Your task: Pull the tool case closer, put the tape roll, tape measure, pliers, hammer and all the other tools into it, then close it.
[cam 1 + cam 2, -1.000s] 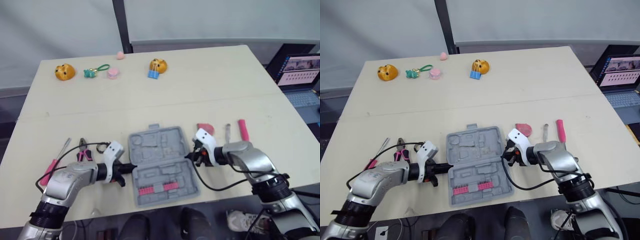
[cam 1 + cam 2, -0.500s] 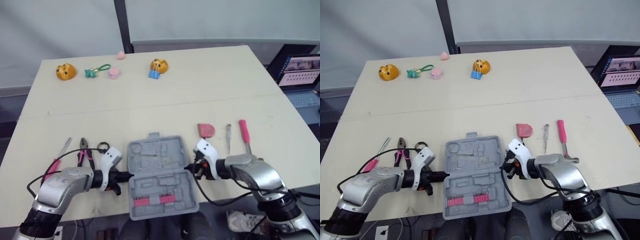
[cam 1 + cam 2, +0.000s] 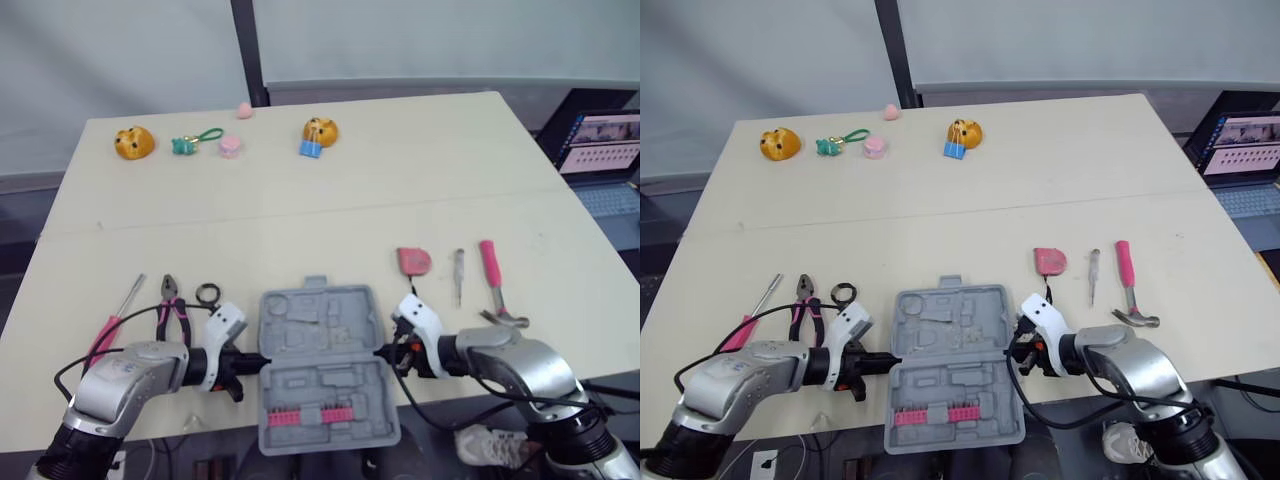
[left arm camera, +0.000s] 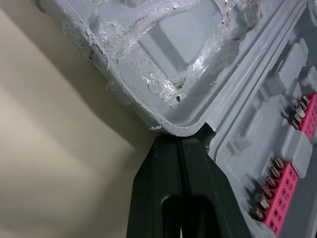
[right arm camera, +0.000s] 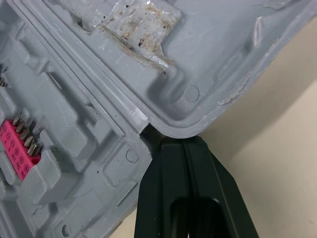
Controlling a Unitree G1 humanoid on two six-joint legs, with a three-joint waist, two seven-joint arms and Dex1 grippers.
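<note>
- You have one table (image 3: 420, 180); at its near edge one grey tool case (image 3: 322, 345) lies open, both halves flat, with two pink bit strips (image 3: 320, 414) in the nearer half.
- Your two grippers flank the case. The left gripper (image 4: 181, 141) and the right gripper (image 5: 183, 144) each have their fingers pressed together, tips touching the hinge notch on their own side.
- Right of the case, outside it: one hammer (image 3: 488, 265), one slim grey tool (image 3: 457, 272), one tape measure (image 3: 412, 261).
- Left of it: one screwdriver (image 3: 105, 335), one pliers (image 3: 168, 312), one tape roll (image 3: 207, 294).
- At the far side: two orange toys (image 3: 132, 142) (image 3: 319, 130).
</note>
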